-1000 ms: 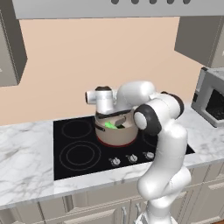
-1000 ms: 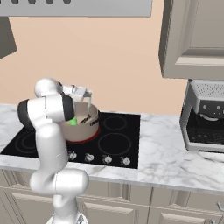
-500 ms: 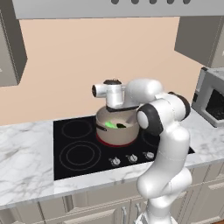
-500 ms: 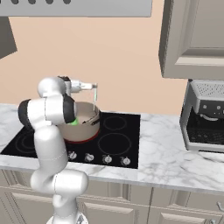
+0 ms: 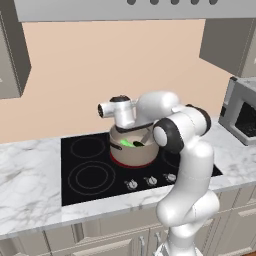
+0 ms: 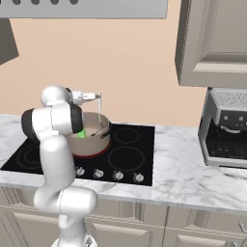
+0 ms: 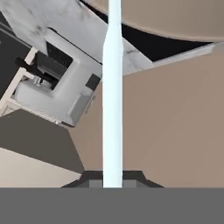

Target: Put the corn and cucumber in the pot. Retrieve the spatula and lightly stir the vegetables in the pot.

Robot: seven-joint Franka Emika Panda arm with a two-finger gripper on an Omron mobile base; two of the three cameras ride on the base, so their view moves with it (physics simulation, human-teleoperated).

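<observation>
The beige pot (image 5: 131, 156) stands on the middle burner of the black cooktop (image 5: 85, 172). Inside it lies the bright green cucumber (image 5: 125, 143), which also shows from the right (image 6: 82, 133). My gripper (image 6: 98, 96) hovers above the pot (image 6: 94, 141), held level and shut on the top of the spatula handle (image 6: 100, 110). The thin white handle hangs straight down into the pot. In the hand view the spatula handle (image 7: 113, 87) rises from my gripper (image 7: 113, 178) toward the pot (image 7: 175, 17). The spatula's head shows inside the pot; the corn is hidden.
A row of knobs (image 5: 150, 180) lines the cooktop's front edge. A coffee machine (image 6: 226, 130) stands on the marble counter (image 6: 178, 169) to the right. Wall cabinets (image 6: 212, 43) and a range hood (image 5: 110, 7) hang overhead.
The spatula handle leaned a second ago and now hangs upright, a little farther right across the pot. The hand turned with it. The pot and cucumber have not moved.
</observation>
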